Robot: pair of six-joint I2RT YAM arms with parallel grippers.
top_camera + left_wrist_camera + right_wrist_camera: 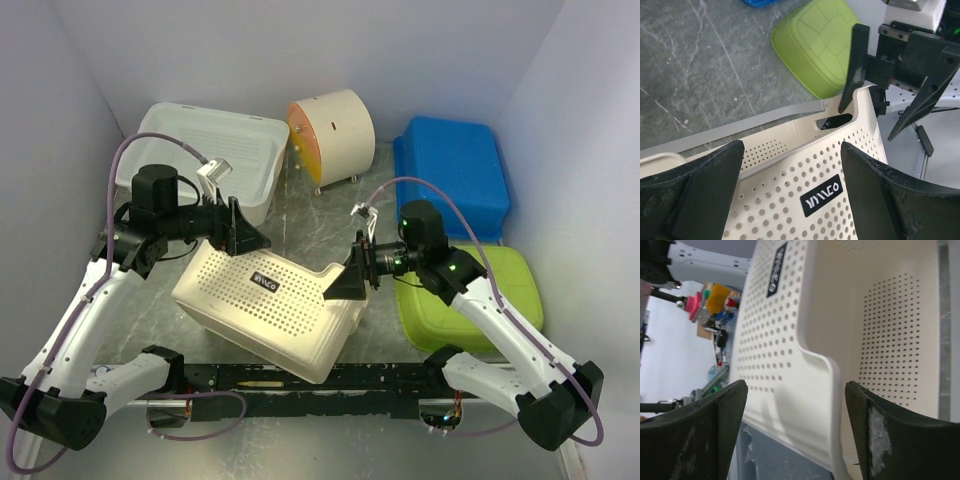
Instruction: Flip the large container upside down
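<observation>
The large container (270, 300) is a cream perforated basket with a black label. It lies tipped in the middle of the table with its labelled wall facing up. My left gripper (245, 235) is open at its upper left edge. In the left wrist view (791, 150) the labelled wall (805, 185) lies between and beyond the spread fingers. My right gripper (345, 282) is open at the basket's right end, by the handle notch. In the right wrist view (795, 390) the end wall's rim (820, 365) stands between the fingers, untouched. The right gripper also shows in the left wrist view (866, 124).
A white tub (215, 150) stands at the back left and a beige cylinder (335, 130) at the back middle. A blue bin (450, 170) is at the back right. A green bin (470, 300) lies under the right arm. A black rail (330, 378) runs along the near edge.
</observation>
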